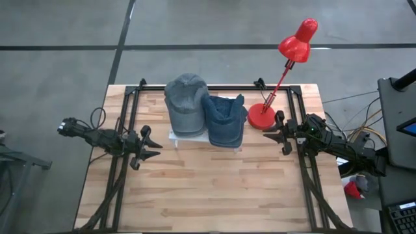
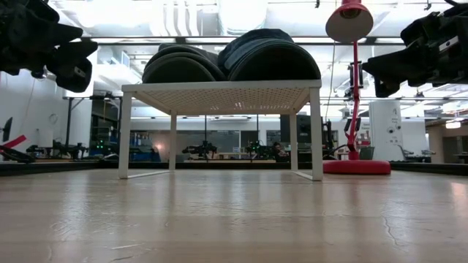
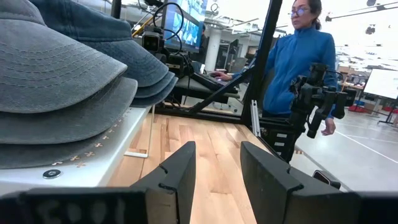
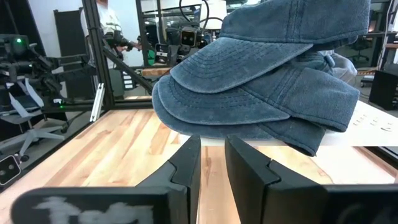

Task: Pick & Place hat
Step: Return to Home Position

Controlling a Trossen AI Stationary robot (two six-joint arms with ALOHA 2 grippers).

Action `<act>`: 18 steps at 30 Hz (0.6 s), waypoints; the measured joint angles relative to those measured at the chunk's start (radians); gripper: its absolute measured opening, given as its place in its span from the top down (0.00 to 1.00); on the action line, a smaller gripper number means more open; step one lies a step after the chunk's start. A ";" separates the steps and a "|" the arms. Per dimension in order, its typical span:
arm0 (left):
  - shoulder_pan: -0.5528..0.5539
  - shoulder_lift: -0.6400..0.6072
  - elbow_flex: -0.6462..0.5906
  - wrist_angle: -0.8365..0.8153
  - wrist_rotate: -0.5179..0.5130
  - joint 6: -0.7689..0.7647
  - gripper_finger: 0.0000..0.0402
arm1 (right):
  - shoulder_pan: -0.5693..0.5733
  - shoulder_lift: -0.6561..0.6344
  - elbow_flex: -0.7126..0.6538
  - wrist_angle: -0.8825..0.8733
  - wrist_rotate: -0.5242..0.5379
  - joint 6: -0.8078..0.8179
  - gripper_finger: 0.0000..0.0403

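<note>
The pale wooden surface (image 1: 208, 195) carries a white shelf (image 2: 219, 88) with a perforated top, set at the far middle. From above the shelf is almost wholly covered, with only a sliver of its near left edge showing. On it sit two stacks of washed-denim caps, side by side and touching. The gray caps (image 1: 185, 101) are on the left and the blue caps (image 1: 224, 123) on the right, all with rows of stitching on the brims, which point toward the near side. The wrist views show several layered brims in each stack, but the exact count is hard to make out. A red desk lamp (image 1: 263, 117) stands just right of the blue stack, its head leaning out past the far edge. The left hand (image 3: 217, 148) hangs above the surface left of the shelf, fingers apart and empty. The right hand (image 4: 212, 142) hangs to the right, by the lamp base, with a narrow gap between its fingers and holding nothing. Beyond the surface stands a person in a blue jacket (image 3: 298, 56).
</note>
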 joint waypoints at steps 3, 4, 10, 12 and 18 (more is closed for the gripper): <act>0.000 0.000 0.000 0.000 0.000 0.000 0.68 | 0.000 0.000 0.000 0.000 0.000 0.002 0.83; 0.000 0.000 0.000 0.000 0.000 0.000 0.68 | 0.000 0.000 0.000 0.000 0.000 0.000 0.83; 0.000 0.000 0.000 0.000 0.000 0.000 0.68 | 0.000 0.000 0.000 0.000 0.000 0.000 0.80; 0.000 0.000 0.000 0.000 0.000 0.000 0.68 | 0.000 0.000 0.000 0.000 0.000 0.001 0.79; 0.000 0.000 0.000 0.000 0.000 0.000 0.68 | 0.000 0.000 0.000 0.000 0.000 0.002 0.78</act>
